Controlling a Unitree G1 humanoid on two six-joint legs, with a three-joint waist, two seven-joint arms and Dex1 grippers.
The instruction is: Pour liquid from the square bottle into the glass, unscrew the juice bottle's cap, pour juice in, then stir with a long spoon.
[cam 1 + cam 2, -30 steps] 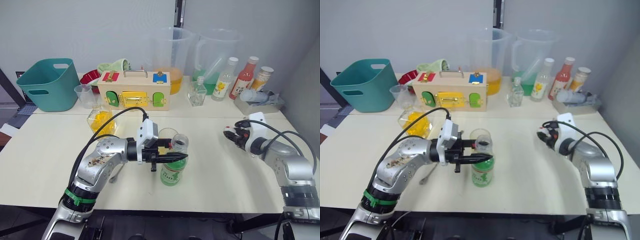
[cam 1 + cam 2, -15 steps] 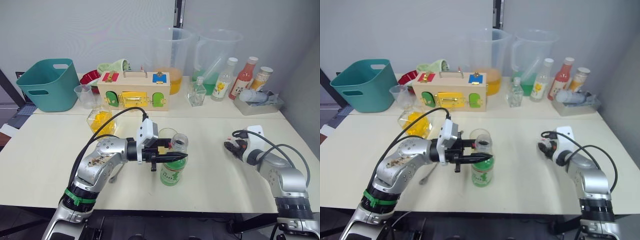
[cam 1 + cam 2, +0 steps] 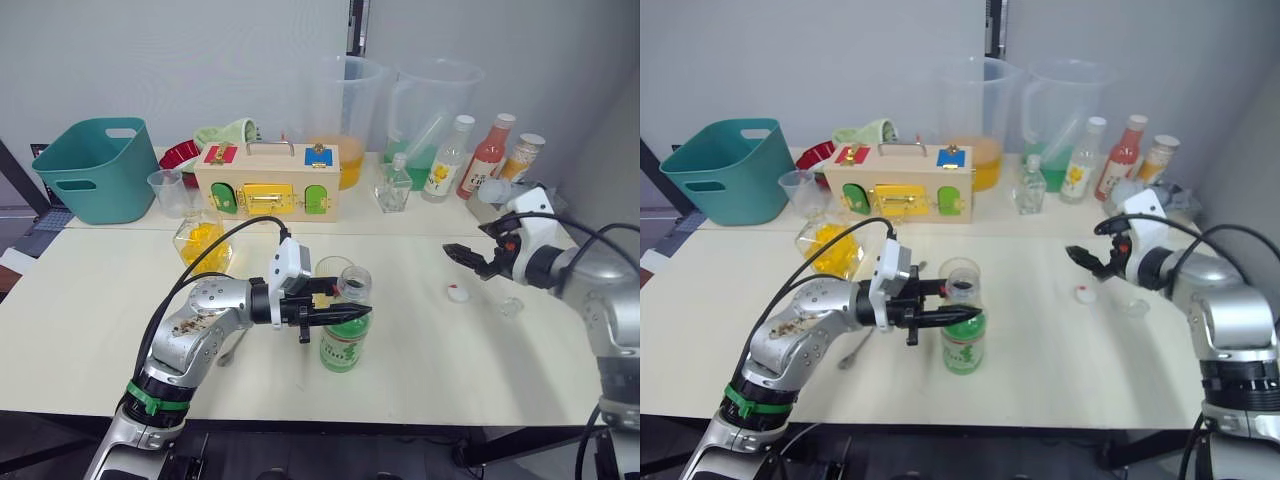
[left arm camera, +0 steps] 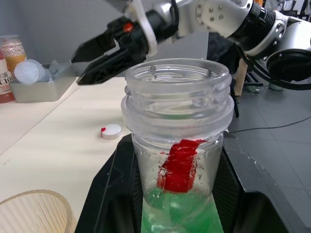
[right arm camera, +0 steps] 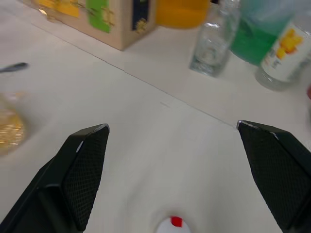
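The left gripper (image 3: 345, 314) is clamped on the slim clear juice bottle of green liquid (image 3: 345, 338) just under its open neck, likely steadying it upright on the cream table (image 3: 90, 310) beside the small clear cylindrical glass (image 3: 330, 272). The small round white cap (image 3: 458, 293) lies on the table, apart from the bottle. Above it hovers the right gripper (image 3: 470, 258), its black fingers (image 5: 80, 167) spread wide and empty, which suggests the unscrewing is done and pouring comes next.
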